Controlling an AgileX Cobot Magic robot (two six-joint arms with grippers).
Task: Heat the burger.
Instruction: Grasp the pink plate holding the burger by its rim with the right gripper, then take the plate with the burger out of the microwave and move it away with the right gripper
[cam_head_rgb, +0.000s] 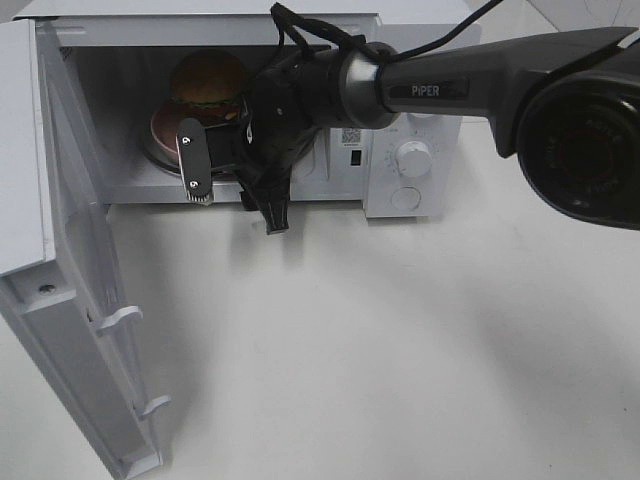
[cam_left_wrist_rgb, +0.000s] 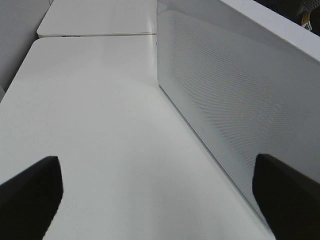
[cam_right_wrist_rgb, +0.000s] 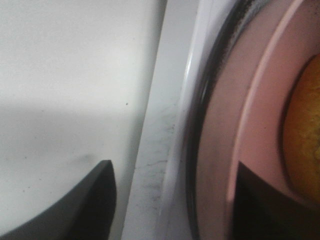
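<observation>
Burger (cam_head_rgb: 207, 80) sat just past right gripper (cam_head_rgb: 235, 190), jaws apart, pink plate (cam_head_rgb: 163, 135) rim between them, nothing clamped | upright on plate, stack axis vertical, inside microwave (cam_head_rgb: 440, 140) | door (cam_head_rgb: 60, 330) swung wide left, bare table (cam_head_rgb: 400, 350) in front | left gripper (cam_left_wrist_rgb: 160, 200) spread wide, empty, beside microwave wall
</observation>
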